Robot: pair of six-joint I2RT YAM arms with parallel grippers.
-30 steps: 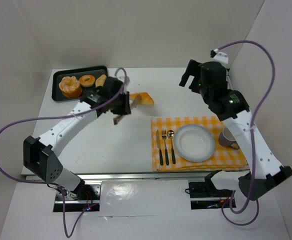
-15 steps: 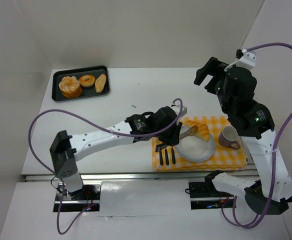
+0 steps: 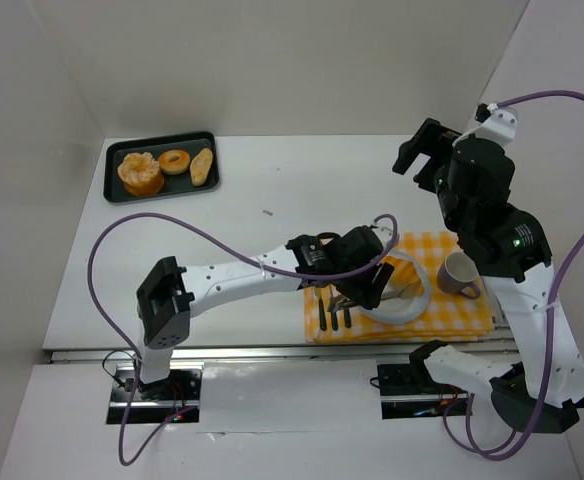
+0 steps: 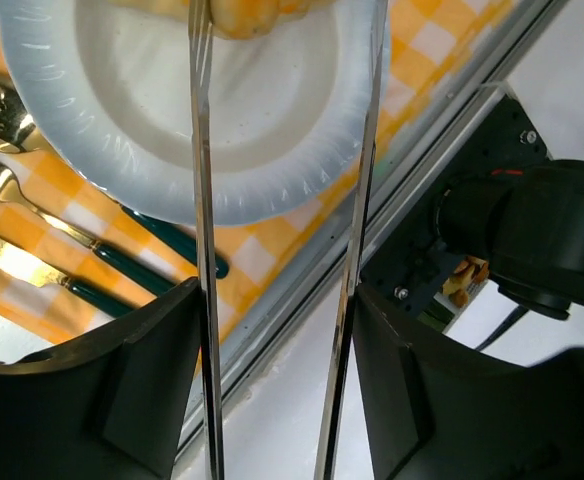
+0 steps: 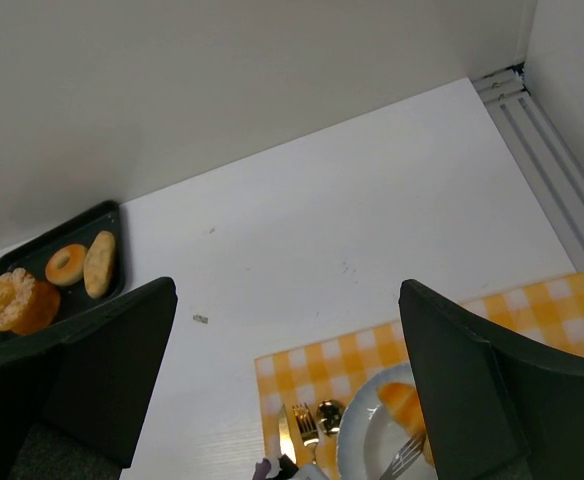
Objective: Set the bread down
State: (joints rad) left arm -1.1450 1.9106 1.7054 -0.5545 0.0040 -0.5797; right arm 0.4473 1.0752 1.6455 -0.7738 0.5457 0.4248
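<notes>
Stretching over the cutlery (image 4: pixel 92 250), the left arm hides part of the knife, fork and spoon that lie just left of the white plate (image 4: pixel 272 190). A pale mug (image 3: pixel 459 272) stands just right of the plate. All of these sit on a yellow checked placemat (image 3: pixel 462 315). The bread (image 4: pixel 242 12), golden and rounded, lies on the plate near its far rim. The left gripper (image 4: pixel 284 30) hangs over it with its two thin metal prongs spread, so the bread is not pinched between them. The right gripper (image 5: pixel 287 300) is raised well beyond the plate with its dark fingers wide apart and holds nothing. Far to the left of the plate, a black tray (image 3: pixel 187 184) on the white table (image 3: pixel 272 180) holds a ring doughnut, an oval roll and a knobbly pastry.
</notes>
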